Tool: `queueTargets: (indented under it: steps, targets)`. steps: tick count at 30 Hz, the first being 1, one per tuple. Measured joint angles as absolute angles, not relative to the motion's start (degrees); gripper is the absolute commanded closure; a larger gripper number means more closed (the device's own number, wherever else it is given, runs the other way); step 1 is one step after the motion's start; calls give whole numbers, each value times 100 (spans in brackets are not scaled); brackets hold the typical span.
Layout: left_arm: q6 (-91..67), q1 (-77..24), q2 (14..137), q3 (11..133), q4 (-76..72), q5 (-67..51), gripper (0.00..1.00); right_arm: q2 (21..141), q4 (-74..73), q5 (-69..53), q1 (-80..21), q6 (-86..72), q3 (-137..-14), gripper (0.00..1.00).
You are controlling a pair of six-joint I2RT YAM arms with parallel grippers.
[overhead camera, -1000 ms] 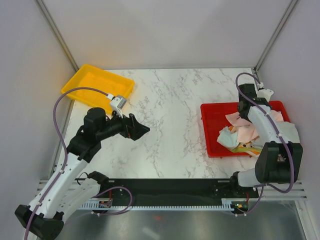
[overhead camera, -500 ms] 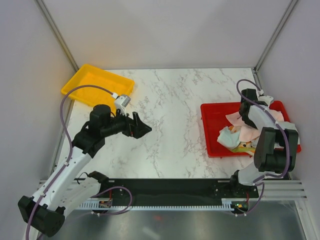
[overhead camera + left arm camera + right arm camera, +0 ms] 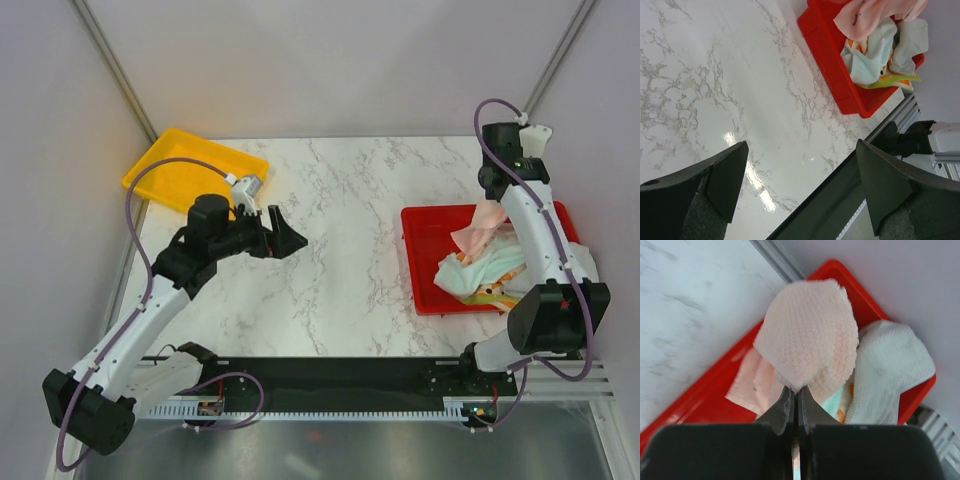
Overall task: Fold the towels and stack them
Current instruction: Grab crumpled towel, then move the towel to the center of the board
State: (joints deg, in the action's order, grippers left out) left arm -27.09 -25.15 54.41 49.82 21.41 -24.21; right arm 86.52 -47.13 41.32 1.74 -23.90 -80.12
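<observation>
The right pincer (image 3: 795, 390) is shut tight on a pink towel (image 3: 810, 335).
The pink towel hangs over the red tray (image 3: 710, 390). More towels lie bunched in the tray: a white towel (image 3: 892, 370), a mint towel (image 3: 468, 272) and one with orange shapes. Their edges are hard to tell apart. From above, the right arm hides part of the tray. The left pincer (image 3: 801, 147) is wide open and holds nothing over the marble table (image 3: 340, 200). A yellow tray (image 3: 180, 165) sits far left.
</observation>
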Motion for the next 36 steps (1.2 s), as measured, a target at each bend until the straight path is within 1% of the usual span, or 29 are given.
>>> queueTargets:
  steps: [6,8,10,12,15,17,19,21,22,24,27,30,32,34,36]
  targets:
    - [-3009,-2390,6080,5924,2193,-1997,5,8632,-5312,3680,-620,-2381,-9804,100]
    - [-3142,-2171,6313,6208,2196,-1944,5,8628,-5308,3238,-943,-2379,-10149,100]
    - [-3284,-1929,6466,6368,2196,-1938,5,8597,-5131,2462,-1369,-2408,-10291,100]
    - [-3415,-1688,6545,6401,2204,-1911,5,8490,-4724,1651,-1754,-2491,-10038,100]
    - [-3538,-1518,6563,6353,2233,-1796,6,8217,-3896,698,-2311,-2714,-8997,100]
    - [-3562,-1511,6530,6230,2222,-1754,6,8239,-3546,276,-2722,-2788,-8431,100]
    - [-3583,-1494,6475,6025,2244,-1691,6,8517,-3411,-3,-3124,-2812,-8246,100]
    - [-3614,-1435,6436,5859,2305,-1658,6,8901,-3328,-217,-3404,-2812,-8394,100]
    - [-3627,-1380,6418,5806,2357,-1651,6,9054,-3398,-266,-3459,-2805,-8573,100]
    - [-3642,-1306,6388,5787,2434,-1651,6,9459,-3553,-309,-3483,-2753,-9330,100]
    - [-3640,-1282,6302,5861,2445,-1653,5,9907,-3715,-340,-3422,-2696,-10879,100]
    - [-3638,-1282,6224,6086,2493,-1647,5,10060,-3688,-475,-3371,-2746,-12108,100]
    - [-3636,-1267,6200,6316,2526,-1640,5,10018,-3570,-589,-3376,-2814,-12468,100]
    - [-3634,-1251,6182,6506,2521,-1638,5,9808,-3330,-626,-3411,-2858,-12110,100]
    - [-3634,-1245,6110,6558,2523,-1640,6,9450,-3006,-602,-3492,-2891,-11043,100]
